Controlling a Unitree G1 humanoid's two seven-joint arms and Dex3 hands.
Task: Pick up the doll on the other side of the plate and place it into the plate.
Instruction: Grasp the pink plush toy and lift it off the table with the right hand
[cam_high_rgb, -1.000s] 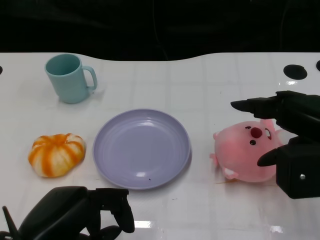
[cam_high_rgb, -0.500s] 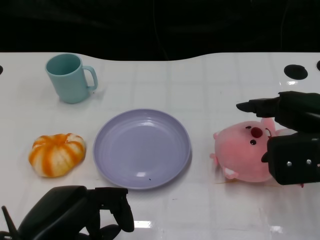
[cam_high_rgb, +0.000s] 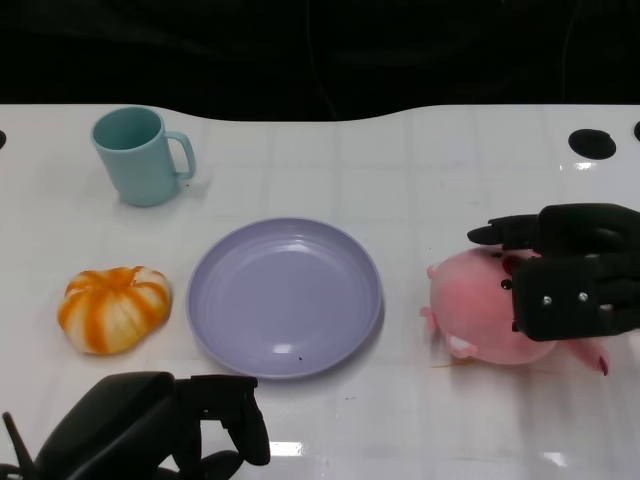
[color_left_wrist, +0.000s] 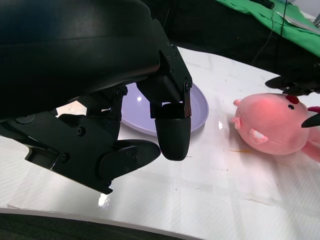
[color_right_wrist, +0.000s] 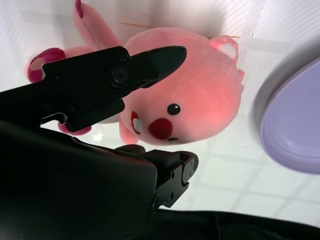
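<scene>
Right hand (cam_high_rgb: 570, 280) over the pink doll (cam_high_rgb: 480, 315), fingers spread around its top and far side, not yet clamped; from the right wrist view, one finger lies across the doll's back and another sits below its face, with doll fabric showing between them, so no firm hold yet, hand released. Left hand (cam_high_rgb: 160, 430) low at the near left edge of the desk (cam_high_rgb: 400, 170), fingers curled in on nothing, clenched and idle.

Doll lying on the desk just right of the purple plate (cam_high_rgb: 285, 295), apart from its rim, near a faint orange mark on the surface.

To do this step well: close evenly on the soft body across its thick middle, not on the thin limbs or tail at the right end; squeeze enough that the plush does not slip, then lift straight up before carrying left over the plate rim. Likely risk: plush compressing and rolling out of a shallow pinch.

Doll's long axis roughly left to right, rounded head toward the plate, face turned up and toward the far side, darker pink tail end pointing right.
</scene>
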